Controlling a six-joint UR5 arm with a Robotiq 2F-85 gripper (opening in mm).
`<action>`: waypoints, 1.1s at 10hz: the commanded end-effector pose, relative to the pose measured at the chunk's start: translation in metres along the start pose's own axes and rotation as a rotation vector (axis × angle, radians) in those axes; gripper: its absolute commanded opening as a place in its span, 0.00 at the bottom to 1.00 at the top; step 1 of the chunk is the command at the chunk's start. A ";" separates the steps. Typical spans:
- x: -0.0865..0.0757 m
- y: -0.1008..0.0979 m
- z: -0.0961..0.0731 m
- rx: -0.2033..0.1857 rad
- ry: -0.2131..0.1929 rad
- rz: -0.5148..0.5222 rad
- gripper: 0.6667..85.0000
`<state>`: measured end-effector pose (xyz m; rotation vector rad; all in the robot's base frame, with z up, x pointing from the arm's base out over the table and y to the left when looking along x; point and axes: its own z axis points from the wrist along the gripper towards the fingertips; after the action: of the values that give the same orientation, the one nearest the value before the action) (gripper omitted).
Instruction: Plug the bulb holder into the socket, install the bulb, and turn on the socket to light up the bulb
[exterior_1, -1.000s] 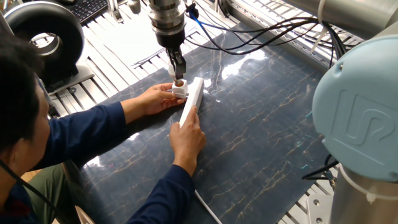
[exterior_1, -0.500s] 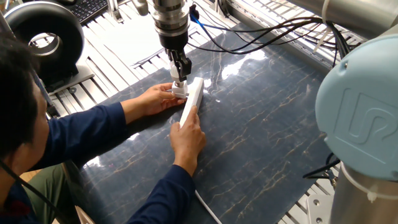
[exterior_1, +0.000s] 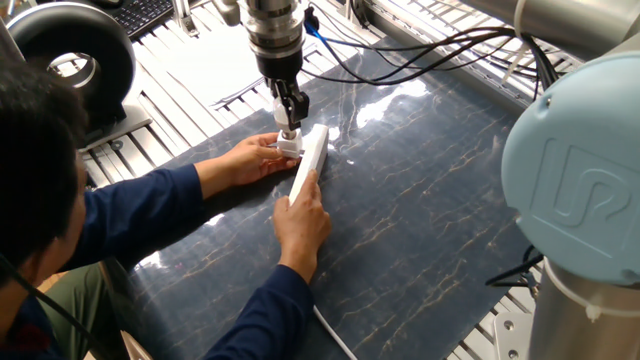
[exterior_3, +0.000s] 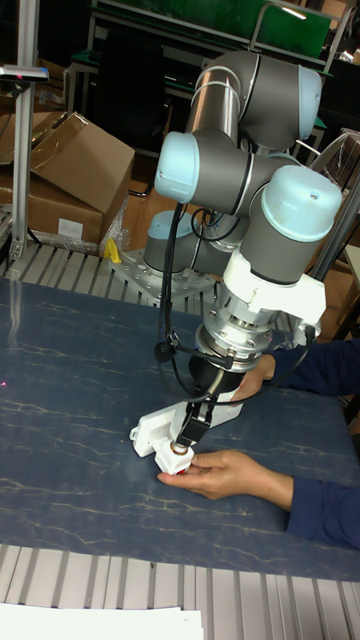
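Fingers (exterior_1: 291, 110) of the gripper (exterior_1: 289, 127) (exterior_3: 184, 442) are seen pointing straight down and closed on the bulb over the orange-brown opening of the bulb holder (exterior_1: 289, 145) (exterior_3: 172, 459). The bulb holder is set against the far end of the socket (exterior_1: 308, 162) (exterior_3: 152, 431), on its long side, touching it. The socket is held tipped up on its long edge on the dark marbled table mat (exterior_1: 430, 200) (exterior_3: 70, 400). One of the person's hands (exterior_1: 252, 158) (exterior_3: 222, 474) is cupped beside the holder, touching it. The other hand (exterior_1: 302, 222) is laid on the near end of the socket. The bulb is seen between the gripper's fingers, its metal base in the holder's opening.
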<state>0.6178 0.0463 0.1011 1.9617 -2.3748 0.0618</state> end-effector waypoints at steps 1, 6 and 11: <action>-0.002 -0.002 0.002 0.000 -0.011 -0.015 0.01; -0.002 0.007 0.013 -0.027 -0.008 -0.058 0.01; -0.001 0.004 0.013 -0.042 0.015 -0.059 0.01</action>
<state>0.6127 0.0462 0.0869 2.0135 -2.2913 0.0319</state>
